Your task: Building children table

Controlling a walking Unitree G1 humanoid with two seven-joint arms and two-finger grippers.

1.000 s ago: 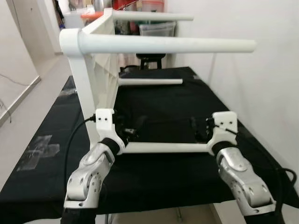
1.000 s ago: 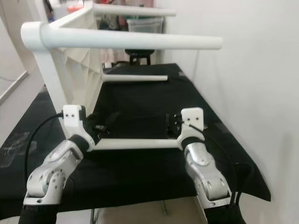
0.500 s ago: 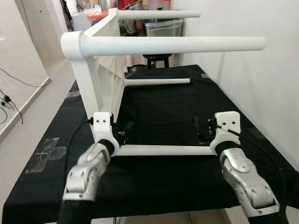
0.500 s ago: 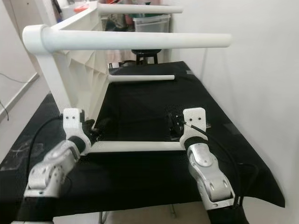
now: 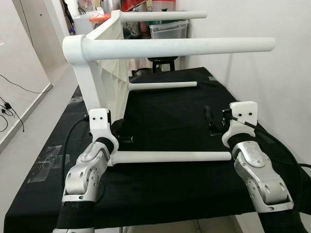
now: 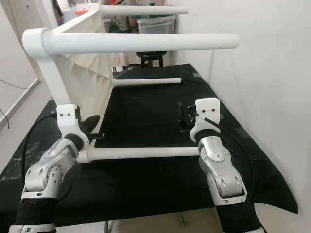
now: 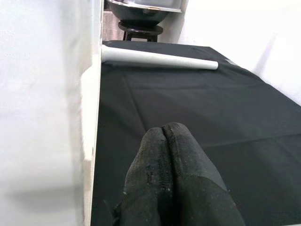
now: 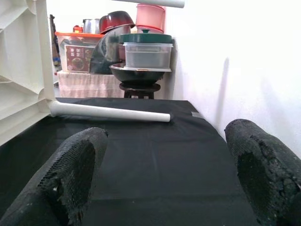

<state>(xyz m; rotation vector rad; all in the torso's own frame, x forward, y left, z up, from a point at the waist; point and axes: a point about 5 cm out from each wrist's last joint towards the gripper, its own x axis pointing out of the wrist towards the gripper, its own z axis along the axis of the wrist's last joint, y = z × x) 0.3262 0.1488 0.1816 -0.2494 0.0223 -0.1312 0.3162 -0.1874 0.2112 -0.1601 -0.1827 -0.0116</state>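
On the black cloth-covered surface [image 5: 170, 184] sits the white plastic children's table [image 5: 104, 73], tipped on its side so the ribbed underside of the top faces the robot's right and all four round white legs stick out sideways toward the white wall [image 5: 272, 73]. Two legs are up high, one long near leg [image 5: 180, 47] right at the top front and a far one [image 5: 163, 15] behind it, and two are down low: a far lower leg [image 5: 163, 85] just over the cloth and the near lower leg [image 5: 172, 156] running across in front of both arms. Left pincer [image 7: 165, 136] is down by the near bottom corner of the table, just beside the edge of the top, and from the wrist cam its two black fingers are pressed flat together with nothing between them. Right pincer [image 8: 164, 165] is out past the free end of the near lower leg, a bit above the cloth, and its fingers [image 8: 77, 167] are spread wide apart, gripping nothing, looking down the cloth at the far lower leg. Behind the surface there's a dark stool [image 5: 160, 62] and a pile of stacked plastic storage containers [image 8: 146, 49], plus a big dark metal bowl [image 8: 136, 74]. Off to the left you can see some cables [image 5: 9, 104] trailing on the floor.
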